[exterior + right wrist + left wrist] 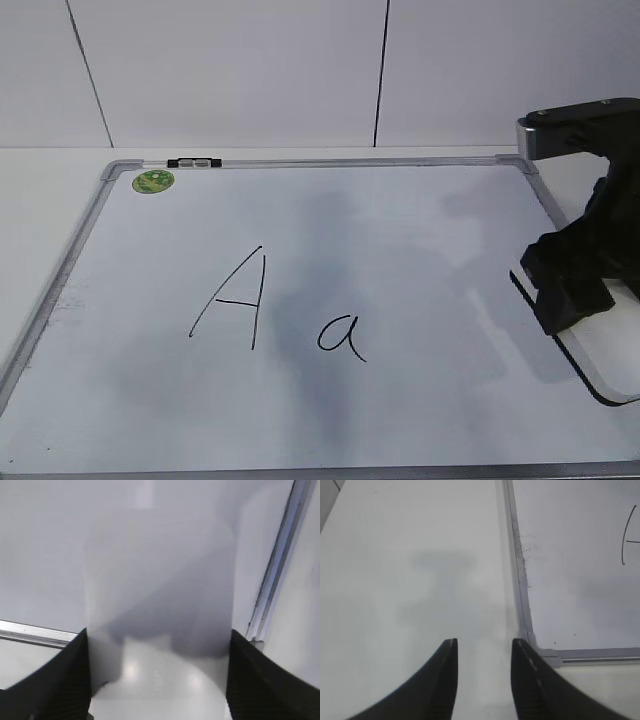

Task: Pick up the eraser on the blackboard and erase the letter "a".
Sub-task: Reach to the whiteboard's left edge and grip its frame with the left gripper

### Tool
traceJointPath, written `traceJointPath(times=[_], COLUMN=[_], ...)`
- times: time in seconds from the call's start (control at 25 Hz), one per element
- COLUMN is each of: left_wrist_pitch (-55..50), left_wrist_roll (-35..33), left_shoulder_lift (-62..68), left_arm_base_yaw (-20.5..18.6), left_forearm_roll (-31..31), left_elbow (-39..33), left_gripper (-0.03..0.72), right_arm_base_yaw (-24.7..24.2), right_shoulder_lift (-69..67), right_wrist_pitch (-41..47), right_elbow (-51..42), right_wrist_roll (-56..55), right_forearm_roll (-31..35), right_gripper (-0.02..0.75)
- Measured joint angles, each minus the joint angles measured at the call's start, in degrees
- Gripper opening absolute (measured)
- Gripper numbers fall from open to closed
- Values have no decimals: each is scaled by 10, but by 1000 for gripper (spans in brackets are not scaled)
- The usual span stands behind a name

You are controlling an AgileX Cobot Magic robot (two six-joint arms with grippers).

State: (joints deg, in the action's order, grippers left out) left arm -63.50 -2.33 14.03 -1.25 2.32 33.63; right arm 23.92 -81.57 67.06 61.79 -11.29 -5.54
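Note:
The blackboard (pixel 420 240) is a white board with a grey frame, lying flat. The small cursive letter "a" (pixel 342 336) sits near its middle. The white eraser (pixel 600 365) is up in the air over the board's right edge. My right gripper (pixel 565 300) holds the eraser's far end. In the right wrist view the eraser (pixel 160 580) fills the gap between the fingers (pixel 157 632), which press against both its sides. My left gripper (pixel 484 642) is open and empty over the bare table, just left of the board's corner (pixel 535 642). It does not show in the exterior view.
A taller capital "A" (pixel 232 300) stands left of the "a"; part of it shows in the left wrist view (pixel 626 540). A round green sticker (pixel 153 181) and a black clip (pixel 193 162) sit at the board's far left corner. A white wall stands behind.

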Motion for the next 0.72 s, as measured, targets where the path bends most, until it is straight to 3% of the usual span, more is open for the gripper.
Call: traceJointPath(times=[0.2,0.44,0.72], left_wrist_pitch=[19,34,49], left_wrist_roll=[6,6,6], left_shoulder_lift=[148,349,574], left_arm_base_yaw=[5,5,5], left_forearm_roll=[7,59,68], left_elbow=[62,136,231], left_gripper=[337,341,341], right_arm_base_yaw=[0,0,0], right_shoulder_lift=[0,0,0], right_wrist_pitch=[0,0,0], right_elbow=[0,0,0], right_wrist_roll=[0,0,0], right_forearm_roll=[0,0,0], right_gripper=[510,510,510])
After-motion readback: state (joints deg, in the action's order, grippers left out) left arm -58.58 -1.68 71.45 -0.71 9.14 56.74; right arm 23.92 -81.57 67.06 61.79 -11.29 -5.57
